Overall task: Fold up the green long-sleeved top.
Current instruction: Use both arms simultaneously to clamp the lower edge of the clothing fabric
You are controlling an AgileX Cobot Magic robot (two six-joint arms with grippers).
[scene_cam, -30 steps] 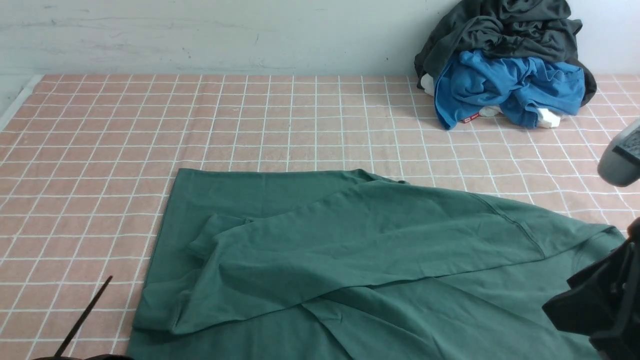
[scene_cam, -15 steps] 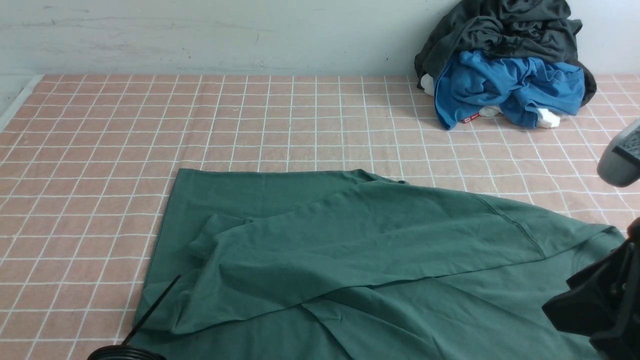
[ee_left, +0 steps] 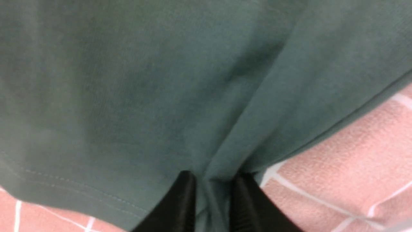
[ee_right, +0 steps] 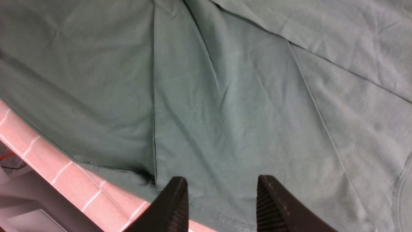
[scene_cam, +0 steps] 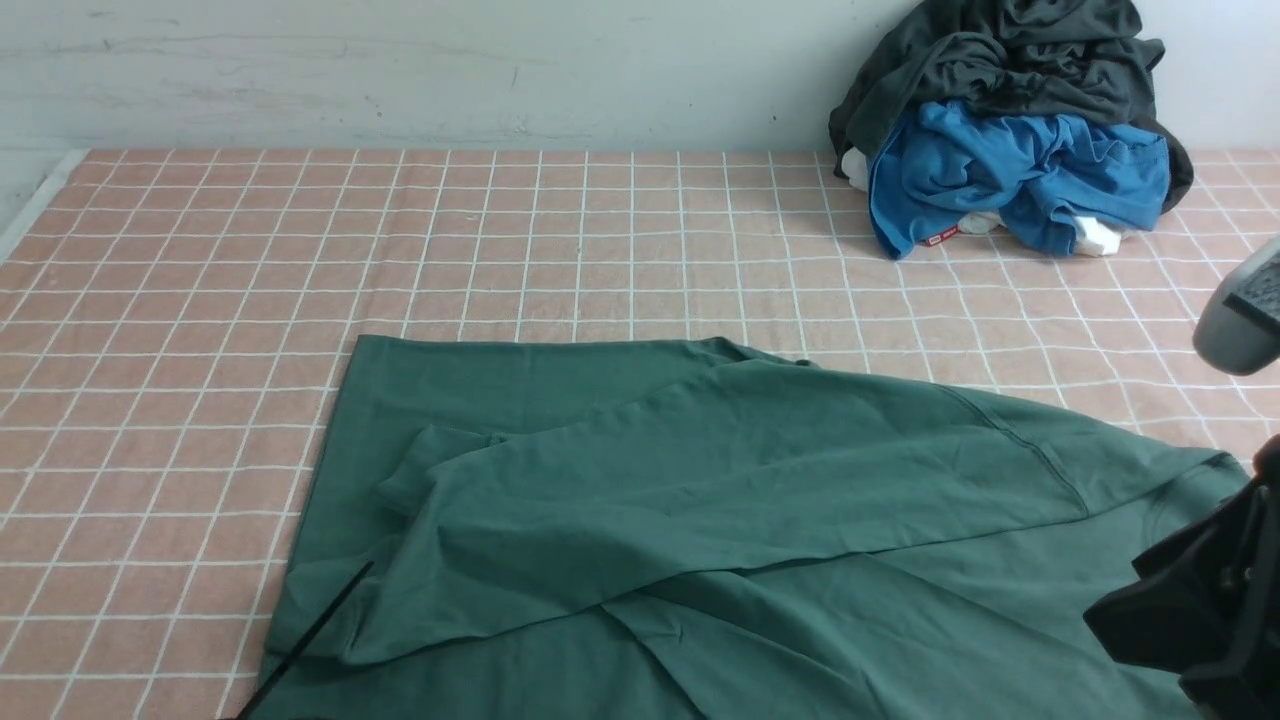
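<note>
Now my left fingers (ee_left: 180, 209) pinch a hem fold of the green long-sleeved top (scene_cam: 700, 480), spread across the frame's lower half on the surface (scene_cam: 150, 300); my right fingers (ee_right: 173, 206) hang parted, empty, above it. Next, likely: right grips, then fold away.

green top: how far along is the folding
Done: one long sleeve lies folded across the dark-green soft knit long-sleeved top. In hand: the left gripper pinches a ridge of its fabric near the stitched hem; the right gripper hovers open over the top, holding nothing. Remaining: the body is spread wide on the pink checked cloth, not yet folded over.
</note>
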